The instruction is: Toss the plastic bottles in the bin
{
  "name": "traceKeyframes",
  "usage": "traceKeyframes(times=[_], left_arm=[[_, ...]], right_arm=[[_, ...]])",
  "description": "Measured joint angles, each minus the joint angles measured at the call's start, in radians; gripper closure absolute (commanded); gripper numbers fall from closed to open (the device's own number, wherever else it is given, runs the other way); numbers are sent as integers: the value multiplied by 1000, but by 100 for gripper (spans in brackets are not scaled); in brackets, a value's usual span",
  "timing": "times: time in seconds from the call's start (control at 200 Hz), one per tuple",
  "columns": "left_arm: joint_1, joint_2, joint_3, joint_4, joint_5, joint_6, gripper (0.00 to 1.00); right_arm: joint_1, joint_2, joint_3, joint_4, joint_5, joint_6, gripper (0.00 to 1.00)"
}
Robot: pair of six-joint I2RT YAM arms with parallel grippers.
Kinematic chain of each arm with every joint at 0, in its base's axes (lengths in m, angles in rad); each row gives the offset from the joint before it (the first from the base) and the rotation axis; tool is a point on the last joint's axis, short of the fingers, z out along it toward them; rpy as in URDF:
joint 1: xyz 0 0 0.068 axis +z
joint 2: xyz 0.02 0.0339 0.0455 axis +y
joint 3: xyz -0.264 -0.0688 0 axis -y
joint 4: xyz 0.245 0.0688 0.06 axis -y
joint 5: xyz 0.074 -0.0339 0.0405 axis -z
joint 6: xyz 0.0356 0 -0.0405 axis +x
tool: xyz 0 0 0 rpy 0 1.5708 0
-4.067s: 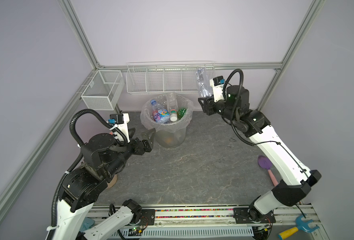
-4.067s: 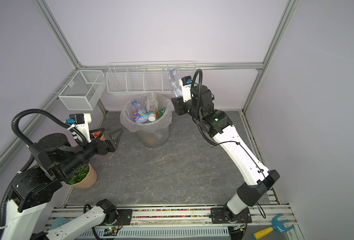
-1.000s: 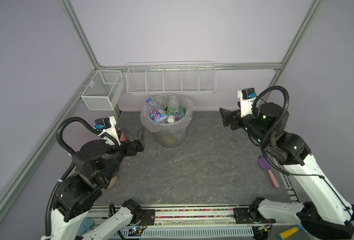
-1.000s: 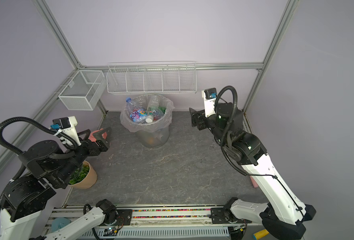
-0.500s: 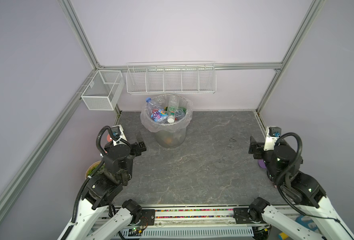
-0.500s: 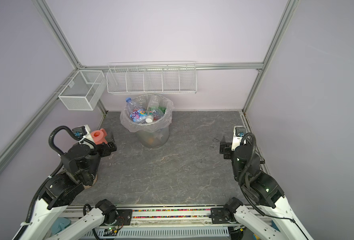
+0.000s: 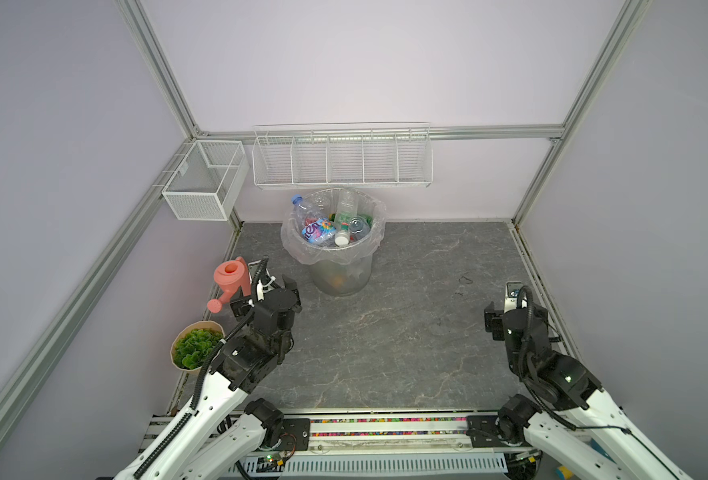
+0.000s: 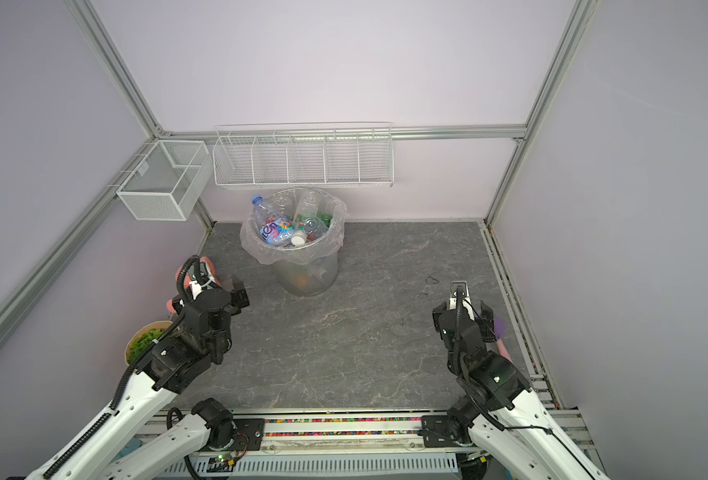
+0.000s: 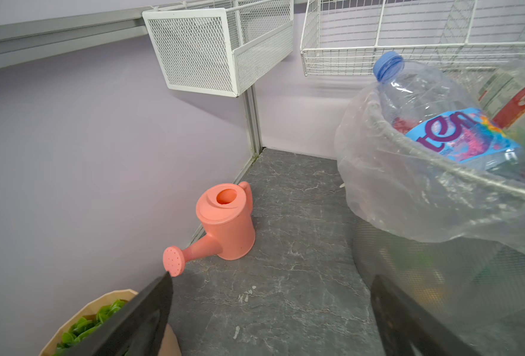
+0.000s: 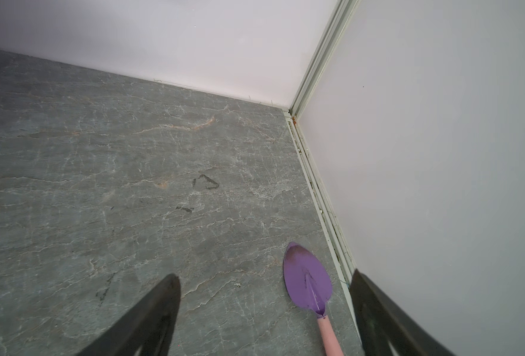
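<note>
The bin (image 7: 339, 278) (image 8: 306, 278), grey and lined with a clear bag, stands near the back wall. It is heaped with plastic bottles (image 7: 319, 231) (image 8: 276, 231). In the left wrist view a clear blue-capped bottle (image 9: 421, 89) leans over the bin's bagged rim (image 9: 409, 197). No bottle lies on the floor in any view. My left gripper (image 7: 264, 296) (image 9: 272, 279) is open and empty, low over the floor in front of the bin and to its left. Near the right wall, my right gripper (image 8: 463, 312) (image 10: 264, 276) is open and empty above bare floor.
A pink watering can (image 7: 231, 278) (image 9: 224, 222) and a potted plant (image 7: 196, 345) sit by the left wall beside my left arm. A purple trowel (image 10: 307, 283) (image 8: 498, 328) lies under my right gripper by the right wall. Wire baskets (image 7: 341, 156) (image 7: 204, 183) hang above the bin.
Four seconds ago my right gripper held a clear bottle up beside the bin; it is now empty. Over the last second both arms drew back toward the front rail and sank lower.
</note>
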Motion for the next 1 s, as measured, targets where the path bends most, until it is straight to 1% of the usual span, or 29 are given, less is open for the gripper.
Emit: traceKeyframes(times=[0.155, 0.385, 0.49, 1.0], left_arm=[[18, 28, -50, 47, -48, 3, 1], [121, 32, -156, 106, -55, -2, 0], [150, 41, -184, 116, -54, -8, 0], [153, 121, -237, 138, -71, -73, 0]], right_arm=[[-5, 2, -80, 47, 8, 13, 11], [-20, 32, -165, 105, 29, 36, 12], [-28, 33, -196, 124, 29, 47, 12], [-37, 47, -217, 164, 29, 64, 12]])
